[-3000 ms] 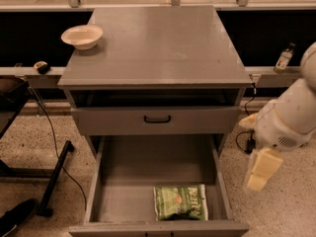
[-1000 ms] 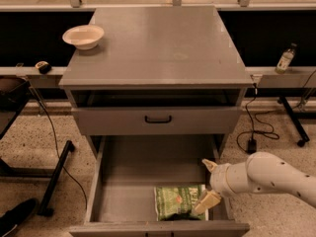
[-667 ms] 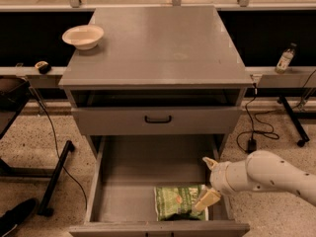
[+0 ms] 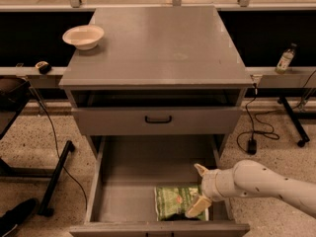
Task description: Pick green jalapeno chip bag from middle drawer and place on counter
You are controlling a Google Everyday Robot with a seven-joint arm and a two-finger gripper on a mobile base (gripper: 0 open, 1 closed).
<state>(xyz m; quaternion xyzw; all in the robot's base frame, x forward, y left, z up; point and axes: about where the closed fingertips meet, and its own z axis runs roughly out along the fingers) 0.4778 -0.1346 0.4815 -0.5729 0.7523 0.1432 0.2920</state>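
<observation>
big change over the last few secs: the arm [image 4: 269,181] was off to the right of the cabinet w/ the tool hanging over the floor, and now it has swung in low from the right and the tool [image 4: 197,189] is inside the drawer [image 4: 133,181], below the worktop's [image 4: 158,43] front edge, toward its front right corner. in the last sec it crept a bit further left and toward the front, so one finger [image 4: 195,209] now overlaps the bag's [image 4: 174,201] right side while the other sticks up behind, well clear of it. the tool is spread wide, nothing held yet; whether the low finger actually touches foil or just hovers, can't tell. meaning for the task: reach is basically done, grasp is next, then lift and carry up to the worktop, none of that started. the bag hasn't budged: it lies flat, printed face up, in the drawer's front right corner, near the front wall. its long axis looks to run left-right, approx parallel to the worktop's front edge w/ a slight skew; which end is the top, can't tell. the spread fingers line up roughly front-back, i.e. across the bag's short side near its right end, so prob a pinch there. a bowl [image 4: 83,36] sits at the middle of the worktop's left edge.
</observation>
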